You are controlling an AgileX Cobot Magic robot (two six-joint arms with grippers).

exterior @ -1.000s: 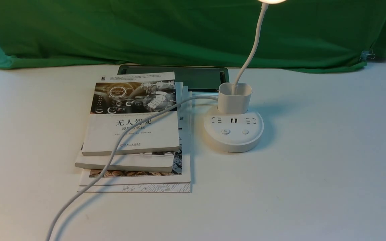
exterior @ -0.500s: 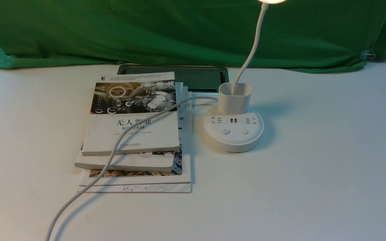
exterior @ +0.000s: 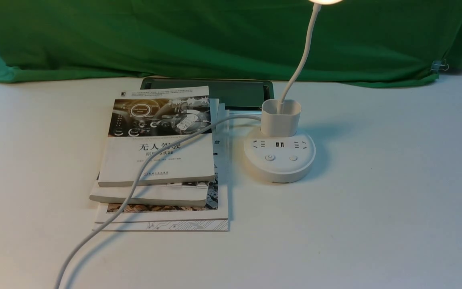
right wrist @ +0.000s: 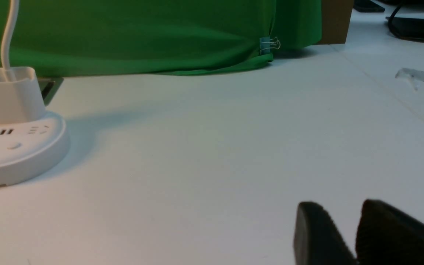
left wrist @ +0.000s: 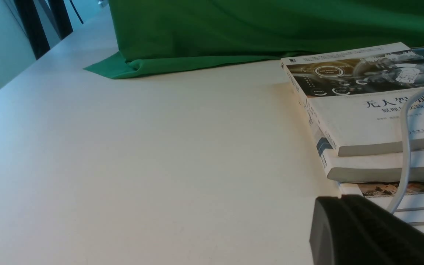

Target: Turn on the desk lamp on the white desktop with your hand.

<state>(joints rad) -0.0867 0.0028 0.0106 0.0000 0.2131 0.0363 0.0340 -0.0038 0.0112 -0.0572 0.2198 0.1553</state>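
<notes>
The desk lamp (exterior: 279, 157) stands on the white desktop (exterior: 375, 224) at centre right: round base with sockets and two buttons, squarish cup, thin gooseneck. Its head (exterior: 326, 1) glows at the top edge of the front view. The lamp base also shows in the right wrist view (right wrist: 17, 151). Neither gripper appears in the front view. My left gripper (left wrist: 339, 198) is empty with its fingers pressed together, low over the desktop beside the books. My right gripper (right wrist: 341, 206) is empty with a narrow gap between its tips, well off to the lamp's right.
A stack of books (exterior: 159, 160) lies left of the lamp, with the white cable (exterior: 134, 184) running over it to the front edge. A dark tablet (exterior: 231, 92) lies behind. A green cloth (exterior: 215, 36) backs the desk, held by a clip (exterior: 439, 65).
</notes>
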